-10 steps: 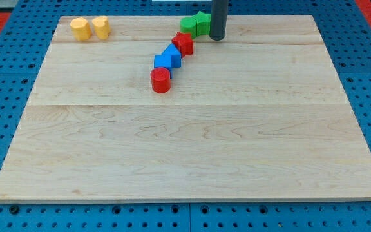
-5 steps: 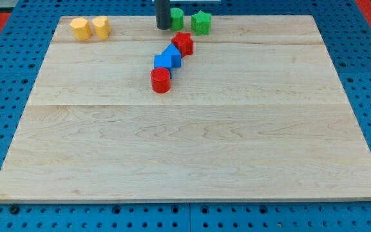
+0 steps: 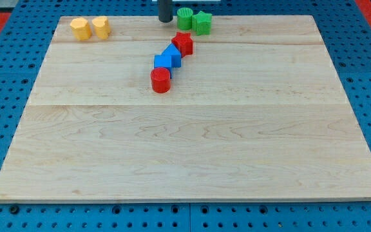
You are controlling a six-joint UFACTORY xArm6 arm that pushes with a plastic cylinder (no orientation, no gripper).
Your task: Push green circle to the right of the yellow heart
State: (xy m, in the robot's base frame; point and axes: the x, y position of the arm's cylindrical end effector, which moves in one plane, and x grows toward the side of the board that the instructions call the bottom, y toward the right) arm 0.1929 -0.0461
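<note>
Currently my tip [image 3: 165,20] stands at the wooden table's [image 3: 192,148] top edge, just left of the green circular block [image 3: 185,19]; the yellow heart-shaped block [image 3: 100,27] lies far left.

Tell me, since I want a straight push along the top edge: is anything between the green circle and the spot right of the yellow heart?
No block lies on that stretch. Only my tip stands there, just left of the green circle, on the side facing the yellow heart. The red and blue blocks sit lower on the board.
</note>
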